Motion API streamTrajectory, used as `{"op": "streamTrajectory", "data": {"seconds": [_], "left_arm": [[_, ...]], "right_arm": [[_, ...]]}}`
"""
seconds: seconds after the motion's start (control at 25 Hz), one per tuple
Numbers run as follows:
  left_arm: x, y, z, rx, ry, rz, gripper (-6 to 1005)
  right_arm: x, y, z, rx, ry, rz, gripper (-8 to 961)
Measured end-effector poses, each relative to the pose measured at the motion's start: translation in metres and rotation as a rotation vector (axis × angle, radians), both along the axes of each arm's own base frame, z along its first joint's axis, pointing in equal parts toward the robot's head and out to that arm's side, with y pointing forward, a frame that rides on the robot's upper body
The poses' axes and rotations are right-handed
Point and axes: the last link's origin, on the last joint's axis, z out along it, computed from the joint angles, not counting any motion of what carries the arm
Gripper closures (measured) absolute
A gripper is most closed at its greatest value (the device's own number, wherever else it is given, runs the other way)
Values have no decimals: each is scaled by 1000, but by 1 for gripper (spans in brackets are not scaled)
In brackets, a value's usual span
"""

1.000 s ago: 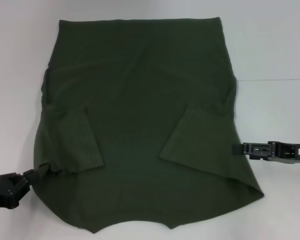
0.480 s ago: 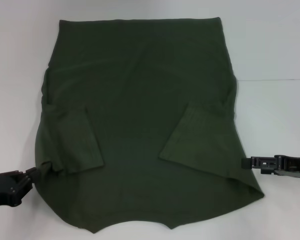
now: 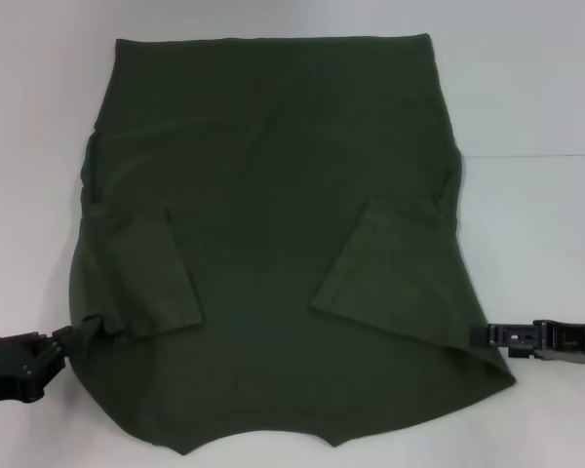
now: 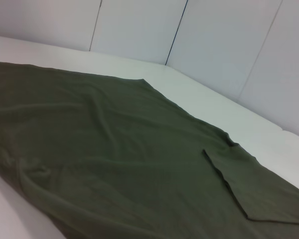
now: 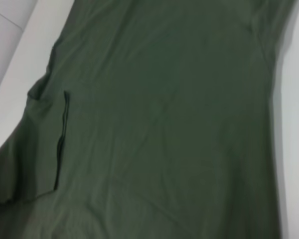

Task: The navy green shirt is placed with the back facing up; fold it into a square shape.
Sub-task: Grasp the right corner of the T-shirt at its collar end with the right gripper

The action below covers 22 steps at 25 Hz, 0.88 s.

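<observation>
Shirt: the large dark olive-green soft cloth T-shirt (image 3: 273, 244) lies spread flat on the white table (image 3: 536, 97), plain side up, hem at the far side, neckline at the near edge, both short sleeves already folded inward over the body.
Left gripper: the black left gripper (image 3: 63, 341) sits at the near-left edge of the shirt, its tip touching a small bunched ridge of cloth there; it looks pinched on that ridge, though I cannot tell for sure.
Right gripper: the black right gripper (image 3: 480, 335) lies low at the near-right edge, its tip just at the shirt's border; whether it is parted or closed, or has any cloth, I cannot tell.
Handling: I judge the fabric light, limp and not slippery; it will drape and wrinkle, and sag between two holds unless lifted evenly.
Where to hold: the near side edges below the folded sleeves look best, one per gripper, pinching both layers so the near part can be carried toward the hem.
Hidden: the underside of the shirt is out of sight; neither wrist view shows its own fingers, only cloth.
</observation>
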Motion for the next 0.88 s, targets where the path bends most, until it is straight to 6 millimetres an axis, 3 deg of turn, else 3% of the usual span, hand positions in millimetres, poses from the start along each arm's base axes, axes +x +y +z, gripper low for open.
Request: {"op": "streamTrajectory", "data": {"seconds": [0.88], "left_arm": [[1, 0, -1, -2, -6, -3, 957]], "right_arm": [[-3, -8, -11, -63, 15, 23, 43]]}}
